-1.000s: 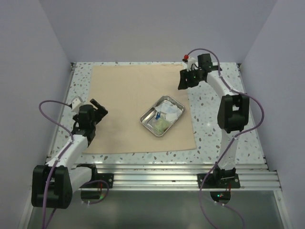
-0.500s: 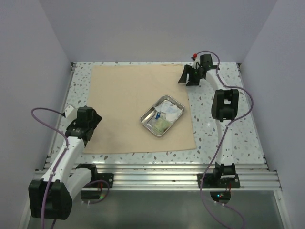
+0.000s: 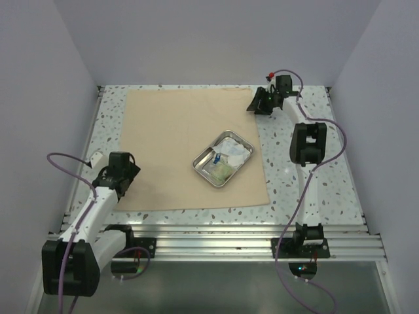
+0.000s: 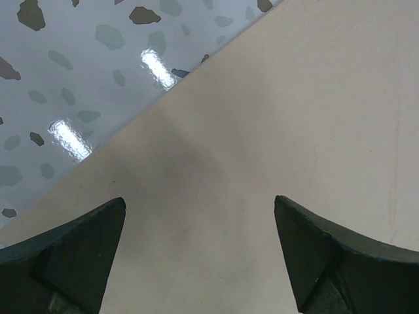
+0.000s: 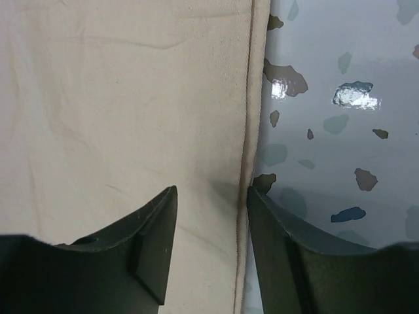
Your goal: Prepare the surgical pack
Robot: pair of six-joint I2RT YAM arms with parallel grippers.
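Note:
The tan wrap sheet [image 3: 177,131] lies flat on the speckled table. A small steel tray [image 3: 223,158] with white gauze packets and a blue-tipped item sits on its right half. My left gripper [image 3: 124,171] is open low over the sheet's near left corner; in the left wrist view [image 4: 200,209] its jaws stand wide over the cloth beside the sheet's edge [image 4: 157,108]. My right gripper [image 3: 256,104] is open at the sheet's far right corner; in the right wrist view [image 5: 213,196] its jaws straddle the hemmed edge [image 5: 247,131], one on cloth, one on table.
Speckled tabletop [image 3: 308,196] borders the sheet on all sides. Grey walls close in at the back and both sides. An aluminium rail [image 3: 216,235] runs along the near edge. Purple cables loop from both arms.
My left gripper moved down to the sheet's near left corner. My right gripper reached to the far right corner and shifted slightly along it.

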